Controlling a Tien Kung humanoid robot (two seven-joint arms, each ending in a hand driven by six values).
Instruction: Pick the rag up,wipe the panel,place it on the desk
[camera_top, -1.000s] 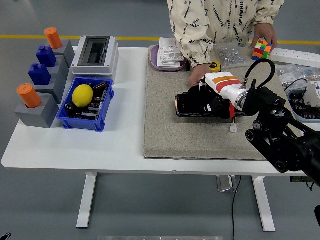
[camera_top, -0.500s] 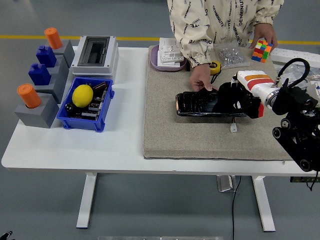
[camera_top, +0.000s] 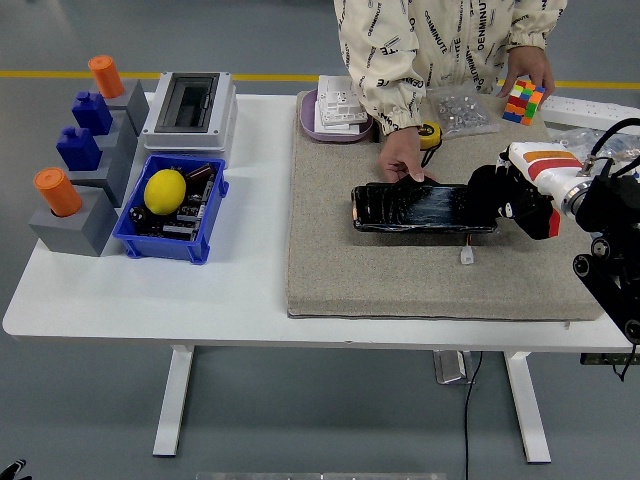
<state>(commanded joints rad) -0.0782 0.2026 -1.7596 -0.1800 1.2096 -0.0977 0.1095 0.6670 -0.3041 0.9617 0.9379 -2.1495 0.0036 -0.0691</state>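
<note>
the black panel (camera_top: 422, 208) lies flat in the middle of the grey mat (camera_top: 340, 270), glossy, long side running left-right. we use it as our landmark. at its right end sits the robot's right hand (camera_top: 512, 197), black fingers curled over that end of the panel. we can't make out the rag itself, it's dark on dark under there, so we honestly can't tell if the hand is clamped on a rag or just pressing. the white forearm cover with the orange stripe (camera_top: 545, 160) runs off to the right from the hand.

on the far edge of the panel, toward its left half, a person's hand (camera_top: 402, 158) rests fingers-down, touching it. the person's other hand (camera_top: 527, 72) is well beyond the panel's right end, on a colourful cube (camera_top: 523, 101).

just below the panel's right part there's a small white connector (camera_top: 467, 256) on the mat. way left of the panel, off the mat, sits a blue bin (camera_top: 172, 208) with a yellow lemon (camera_top: 165, 190) in it, and a grey electrical box (camera_top: 190, 112) behind that. only the tip of the left gripper in the shot, at the bottom-left corner.
</note>
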